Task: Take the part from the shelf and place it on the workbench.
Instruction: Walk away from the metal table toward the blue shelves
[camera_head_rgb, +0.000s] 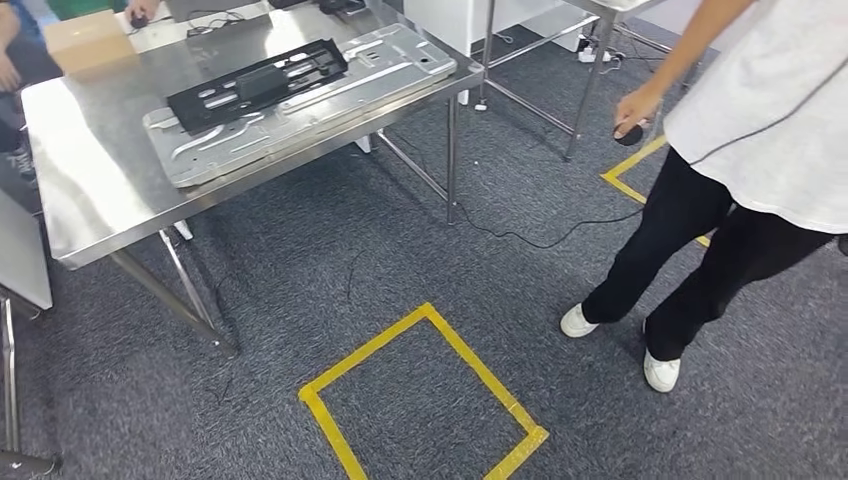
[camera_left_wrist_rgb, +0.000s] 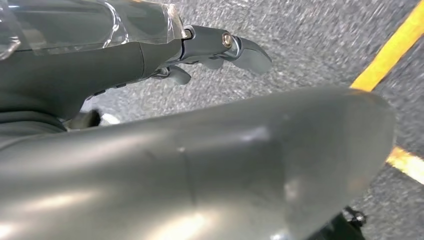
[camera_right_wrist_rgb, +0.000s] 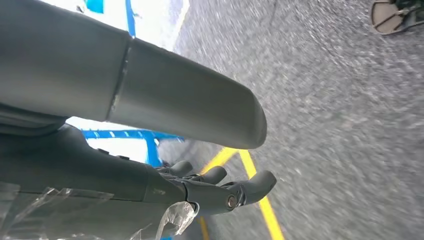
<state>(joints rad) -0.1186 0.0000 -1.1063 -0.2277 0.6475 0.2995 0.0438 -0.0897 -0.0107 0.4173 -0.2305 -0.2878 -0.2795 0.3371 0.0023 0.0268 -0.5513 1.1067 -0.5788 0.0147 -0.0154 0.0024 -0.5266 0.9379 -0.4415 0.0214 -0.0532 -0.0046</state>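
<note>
One grey carpeted floor (camera_head_rgb: 420, 250), wall to wall. One steel workbench (camera_head_rgb: 90, 170) up at the left, carrying one big silver stamped panel (camera_head_rgb: 400, 60) and, lying on top of that panel, one black part (camera_head_rgb: 255, 82), flat and long. One cardboard box (camera_head_rgb: 88, 40) at the bench's far corner. One person (camera_head_rgb: 740, 140) at the right in a pale top, dark trousers and white shoes, gripping one small dark round thing (camera_head_rgb: 628, 133). One yellow tape square (camera_head_rgb: 425, 395) on the floor, plus a second tape corner (camera_head_rgb: 630, 170) behind the person. One black cable (camera_head_rgb: 520, 235) trailing across the carpet. Left hand (camera_left_wrist_rgb: 215, 50) hanging over the carpet, fingers loosely apart, holding nothing, touching nothing. Right hand (camera_right_wrist_rgb: 220, 185) likewise, fingers slightly curled yet separated, nothing held. No readable writing or brand anywhere.
</note>
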